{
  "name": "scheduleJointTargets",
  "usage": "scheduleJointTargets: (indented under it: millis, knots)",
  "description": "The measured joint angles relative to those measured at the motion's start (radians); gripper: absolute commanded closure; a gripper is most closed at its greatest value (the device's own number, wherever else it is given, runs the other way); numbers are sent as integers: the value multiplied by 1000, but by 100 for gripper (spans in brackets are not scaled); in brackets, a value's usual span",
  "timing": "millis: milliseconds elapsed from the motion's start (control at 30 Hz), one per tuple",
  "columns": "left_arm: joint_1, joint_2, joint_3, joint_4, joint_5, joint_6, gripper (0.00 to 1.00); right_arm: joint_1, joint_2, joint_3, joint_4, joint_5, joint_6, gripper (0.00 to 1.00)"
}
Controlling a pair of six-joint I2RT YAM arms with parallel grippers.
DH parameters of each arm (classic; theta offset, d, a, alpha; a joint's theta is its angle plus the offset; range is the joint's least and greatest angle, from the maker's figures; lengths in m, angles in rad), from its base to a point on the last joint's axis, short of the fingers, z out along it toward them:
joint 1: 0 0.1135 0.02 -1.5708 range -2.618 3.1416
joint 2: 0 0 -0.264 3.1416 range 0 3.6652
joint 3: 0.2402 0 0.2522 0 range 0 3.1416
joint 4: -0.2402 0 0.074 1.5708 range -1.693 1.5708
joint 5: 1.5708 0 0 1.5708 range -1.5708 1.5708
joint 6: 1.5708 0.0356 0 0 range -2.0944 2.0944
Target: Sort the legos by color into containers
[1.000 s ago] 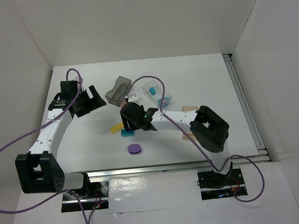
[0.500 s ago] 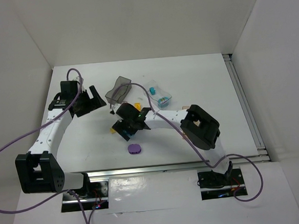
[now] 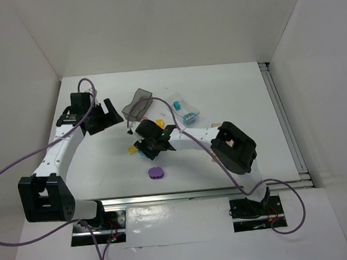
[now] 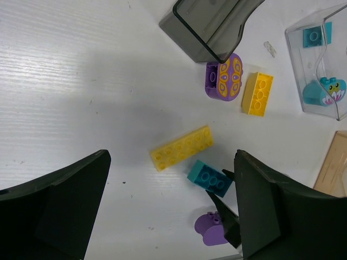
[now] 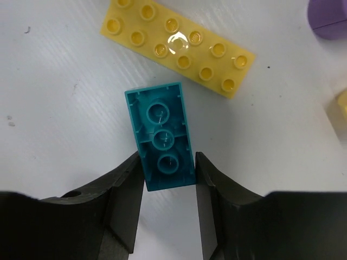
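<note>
Teal brick (image 5: 161, 142) pinched by the right gripper (image 5: 168, 168)
It lies upside down near the middle of the bench, just beside a long yellow brick (image 5: 179, 46), with a finger pressed on each side. The left gripper (image 4: 172, 157) hangs spread wide toward the back left corner.

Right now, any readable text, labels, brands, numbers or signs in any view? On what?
None: no readable word, number, brand or sign in any view.
Purple oval plastic brick: yellow printed pattern only, no letters.
Cyan rounded plastic piece in the clear plastic bin: small printed picture, no text.
Studs of the long yellow plastic brick and underside of the teal rectangular plastic brick: any embossing is too small to read.
</note>
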Motion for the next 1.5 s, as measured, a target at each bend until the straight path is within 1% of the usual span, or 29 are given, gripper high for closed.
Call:
scheduleJointTargets:
  millis: [233, 300, 333, 433, 533, 633, 733, 800, 867, 900, 933, 1033, 1167, 1267, 1500]
  knots:
    - [0, 18, 5, -1, 1, 0, 2, -8, -153, -66, -1, 51, 6, 66]
    - [0, 18, 7, -1, 2, 0, 9, -21, -211, -99, -2, 76, 23, 66]
    - [0, 18, 8, -2, 6, 2, 10, -38, -241, -116, 0, 90, 43, 66]
    - [-2, 23, 11, -1, 18, 3, 12, -133, -303, -146, 7, 127, 109, 66]
    - [-19, 45, 14, -2, 19, 6, 13, -252, -319, -147, 28, 191, 178, 66]
    - [-51, 83, 29, -13, 47, 13, 14, -341, -294, -128, 29, 246, 230, 65]
    - [-91, 146, 76, -50, 66, 54, 12, -380, -231, -68, 27, 264, 258, 65]
    - [-125, 200, 113, -78, 67, 84, 7, -394, -183, -24, 29, 266, 270, 61]
    - [-157, 254, 140, -108, 63, 117, 6, -406, -144, 11, 27, 266, 276, 54]
    - [-171, 281, 149, -123, 55, 135, 5, -411, -126, 29, 26, 265, 279, 39]
    - [-184, 304, 156, -137, 46, 146, 5, -416, -110, 43, 26, 264, 288, 32]
    - [-222, 372, 174, -184, 12, 187, 4, -435, -78, 84, 11, 261, 296, 15]
    - [-259, 402, 175, -222, -37, 233, 4, -447, -78, 95, 3, 264, 298, 15]
    - [-290, 405, 176, -230, -87, 251, 4, -452, -108, 69, 2, 262, 301, 15]
    - [-377, 501, 192, -233, -176, 289, 6, -463, -296, -43, -3, 261, 324, 15]
